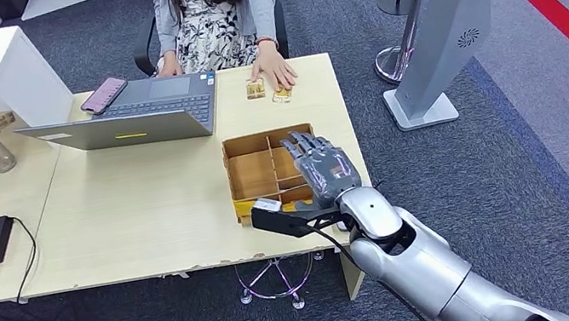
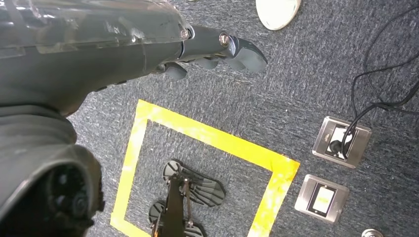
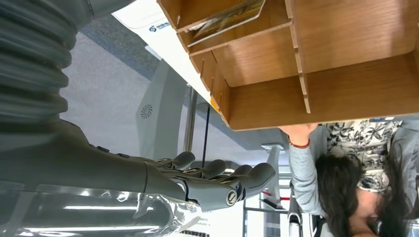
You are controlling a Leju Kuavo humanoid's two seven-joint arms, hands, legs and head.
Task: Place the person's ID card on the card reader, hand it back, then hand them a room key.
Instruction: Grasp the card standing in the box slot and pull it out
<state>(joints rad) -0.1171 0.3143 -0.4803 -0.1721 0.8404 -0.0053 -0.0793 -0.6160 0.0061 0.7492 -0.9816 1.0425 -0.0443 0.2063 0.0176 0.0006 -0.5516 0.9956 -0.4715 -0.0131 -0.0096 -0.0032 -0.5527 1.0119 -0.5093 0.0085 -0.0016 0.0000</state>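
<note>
Cards [image 1: 268, 90] at the table's far edge, under the person's hand [image 1: 273, 68].
Your right hand [image 1: 324, 170] hovers empty, fingers apart, over the box [image 1: 253, 176]; cards lie straight beyond it. Left hand [image 2: 217, 52] hangs empty.

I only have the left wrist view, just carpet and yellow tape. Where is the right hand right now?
Observer: The right hand hovers over the wooden divider box on the table, fingers spread, holding nothing.
Operator: Okay, and where are the cards?
Observer: Two cards lie at the table's far edge, right by the person's hand.
</note>
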